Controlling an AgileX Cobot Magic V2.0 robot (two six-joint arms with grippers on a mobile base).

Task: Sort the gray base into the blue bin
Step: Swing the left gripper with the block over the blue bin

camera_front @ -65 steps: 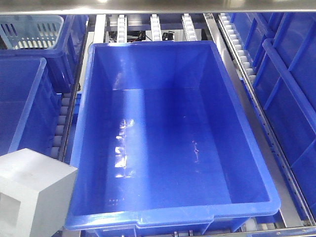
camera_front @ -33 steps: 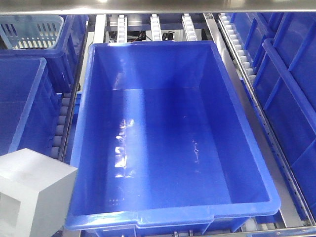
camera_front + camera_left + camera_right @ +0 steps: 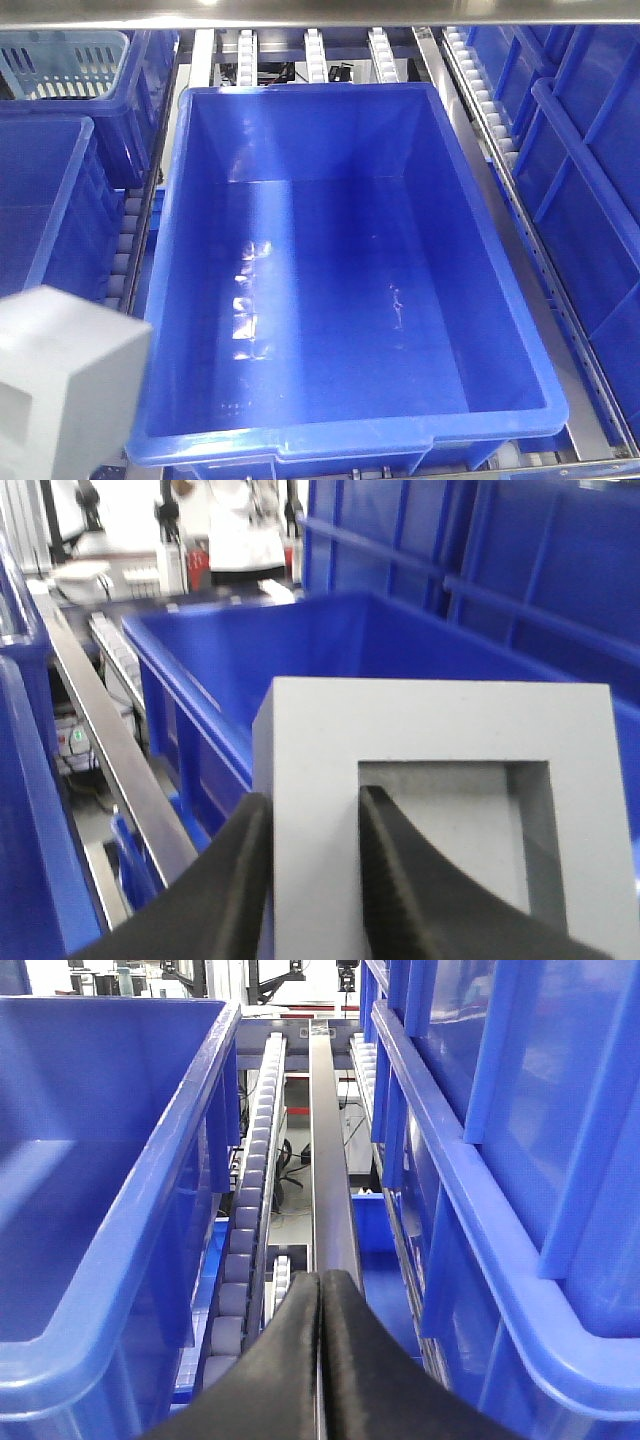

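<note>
Your small matte gray base (image 3: pixel 60 385) has risen and edged slightly away from the large glossy blue bin (image 3: pixel 175 250); left gripper (image 3: pixel 310 880) pinches its wall, right gripper (image 3: pixel 320 1360) pressed together.

We see the blue bin (image 3: pixel 350 270) as smooth, glossy plastic — white glints lie on its floor and inner walls. The gray base (image 3: pixel 440 810) looks matt and finely grained, with no shine on its faces or in its recess. The left tool (image 3: pixel 310 880) has black, matt fingers (image 3: pixel 395 880) with fine ribbing — rubbery in look. Beside the bin, the rail (image 3: pixel 328 1180) is bare, brushed-looking metal, and the rollers (image 3: pixel 250 1230) pale, dull plastic.
</note>
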